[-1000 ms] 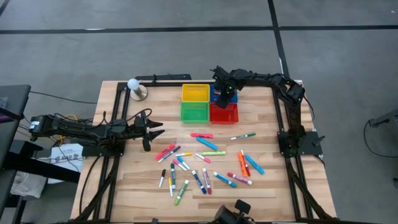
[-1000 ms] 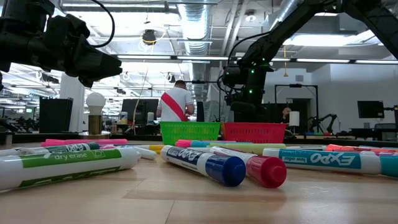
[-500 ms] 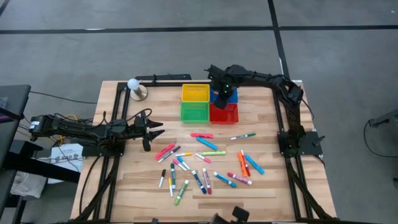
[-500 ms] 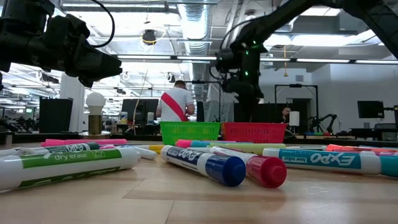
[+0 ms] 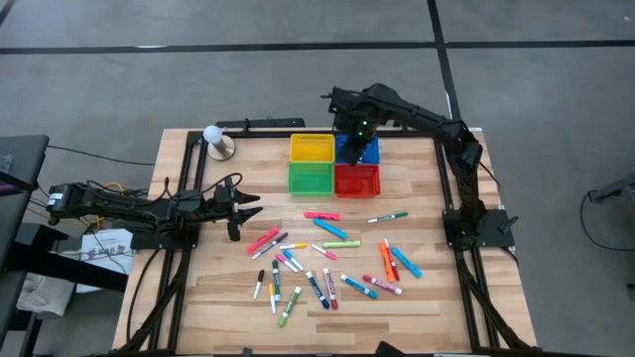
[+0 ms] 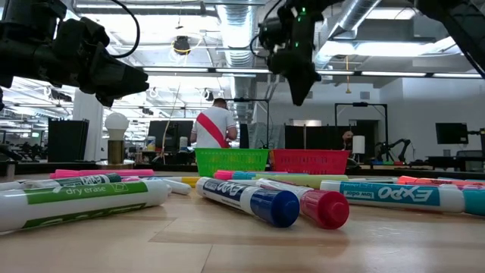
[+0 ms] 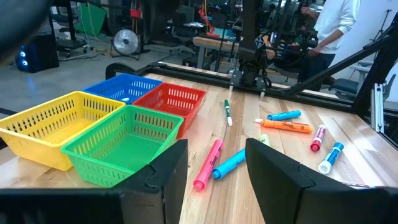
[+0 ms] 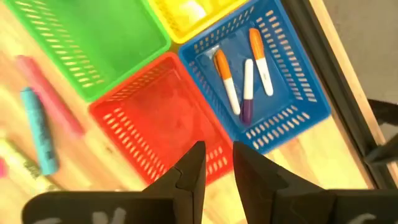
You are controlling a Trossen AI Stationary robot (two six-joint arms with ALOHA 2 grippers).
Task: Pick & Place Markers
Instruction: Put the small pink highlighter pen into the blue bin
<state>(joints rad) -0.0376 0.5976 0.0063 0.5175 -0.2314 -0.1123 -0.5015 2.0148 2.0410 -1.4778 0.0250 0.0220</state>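
above the blue basket (image 5: 349, 149) at the table's far edge, the right gripper (image 5: 359, 133) is hanging with fingers (image 8: 189, 171) nearly together, holding nothing. three markers (image 8: 247, 87) are lying in the blue basket, beside the red basket (image 8: 165, 115), green basket (image 5: 310, 178) and yellow basket (image 5: 312, 148). most markers (image 5: 327, 260) are lying scattered mid-table. the left gripper (image 5: 250, 205) is waiting near the left edge, fingers spread, empty.

We see a table (image 5: 427, 297) of pale, smooth wood planks with a soft sheen. The markers (image 6: 250, 201) look like glossy plastic with printed labels. The four baskets (image 7: 112, 134) are shiny plastic mesh. Both grippers' fingers (image 8: 189, 177) appear matt black plastic.
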